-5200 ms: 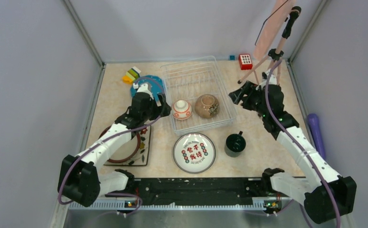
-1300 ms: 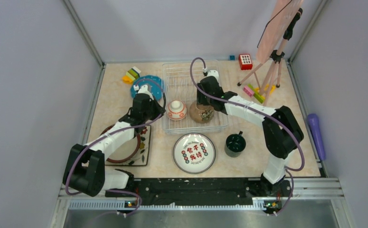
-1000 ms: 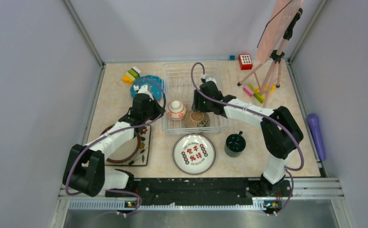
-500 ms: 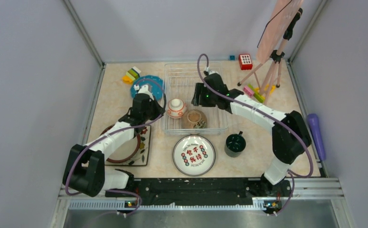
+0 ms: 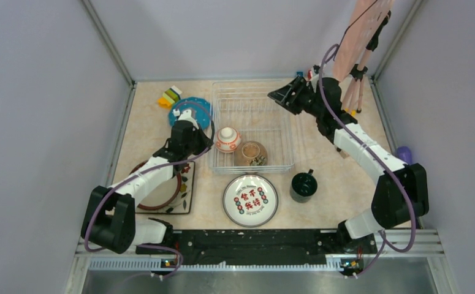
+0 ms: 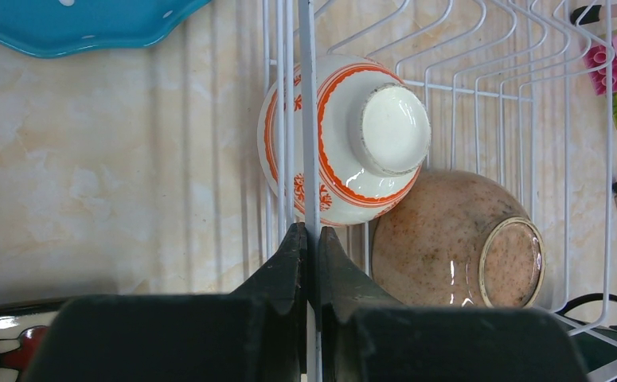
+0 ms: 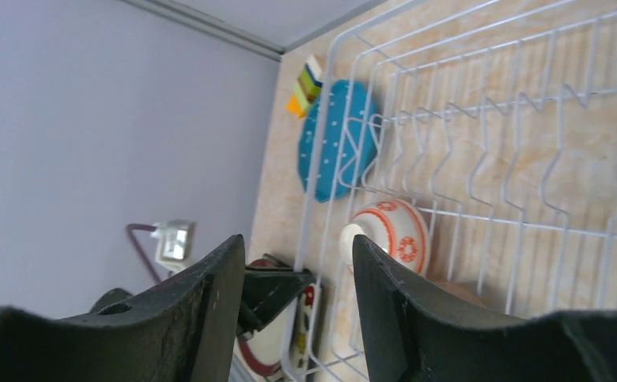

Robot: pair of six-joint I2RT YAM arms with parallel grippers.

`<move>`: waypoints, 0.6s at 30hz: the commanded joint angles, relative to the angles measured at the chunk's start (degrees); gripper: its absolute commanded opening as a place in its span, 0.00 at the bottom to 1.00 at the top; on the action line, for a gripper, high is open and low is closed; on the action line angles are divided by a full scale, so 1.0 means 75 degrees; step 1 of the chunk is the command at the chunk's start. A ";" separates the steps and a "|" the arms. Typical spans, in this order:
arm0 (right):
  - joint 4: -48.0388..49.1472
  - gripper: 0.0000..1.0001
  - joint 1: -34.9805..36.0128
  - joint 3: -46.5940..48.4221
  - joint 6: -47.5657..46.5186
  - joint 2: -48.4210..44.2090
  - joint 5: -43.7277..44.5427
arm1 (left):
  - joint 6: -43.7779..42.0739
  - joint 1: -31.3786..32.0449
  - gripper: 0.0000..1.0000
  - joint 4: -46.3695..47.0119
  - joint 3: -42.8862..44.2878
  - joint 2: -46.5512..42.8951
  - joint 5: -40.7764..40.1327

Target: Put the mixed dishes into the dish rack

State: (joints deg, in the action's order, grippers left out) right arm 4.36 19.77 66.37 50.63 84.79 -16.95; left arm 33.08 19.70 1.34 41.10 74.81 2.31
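Observation:
The white wire dish rack lies mid-table. Inside it the orange-white bowl and the brown bowl touch each other, both showing their foot rings in the left wrist view. My left gripper is shut on the rack's left rim wire. My right gripper hangs open and empty over the rack's far right corner. In front of the rack lie the grey-rimmed plate with red characters and the dark green mug. The blue dotted plate lies left of the rack. My left arm crosses over the square leaf plate.
A pink board on a tripod stands at the back right, close to my right arm. Coloured toy blocks lie at the back left. A purple object sits at the right wall. Grey walls enclose the table.
My right gripper left the brown bowl in the rack and drew back up to the far right corner. The brown bowl ended nearer the rack's front. The left gripper kept its hold.

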 commanded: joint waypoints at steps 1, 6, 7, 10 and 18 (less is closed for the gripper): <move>0.1501 0.51 -0.0392 -0.0110 0.1144 -0.0112 -0.1575 | -0.0128 -0.0020 0.00 -0.0144 0.0103 0.0187 0.0199; 0.2571 0.51 -0.0741 -0.0628 0.2023 -0.0180 -0.2284 | -0.0145 -0.0014 0.00 -0.0144 0.0091 0.0186 0.0168; 0.2602 0.51 -0.0769 -0.0665 0.2050 -0.0174 -0.2367 | -0.0145 -0.0015 0.00 -0.0144 0.0094 0.0186 0.0172; 0.2708 0.51 -0.0860 -0.0760 0.2139 -0.0185 -0.2575 | -0.0145 -0.0014 0.00 -0.0144 0.0104 0.0209 0.0196; 0.2959 0.50 -0.1500 -0.1199 0.2340 -0.0514 -0.2911 | -0.0157 -0.0015 0.00 -0.0144 0.0118 0.0228 0.0183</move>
State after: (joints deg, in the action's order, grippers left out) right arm 22.02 11.57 57.76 65.93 84.36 -37.01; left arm 33.01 19.66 1.34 41.17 74.91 2.59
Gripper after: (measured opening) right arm 0.505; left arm 0.043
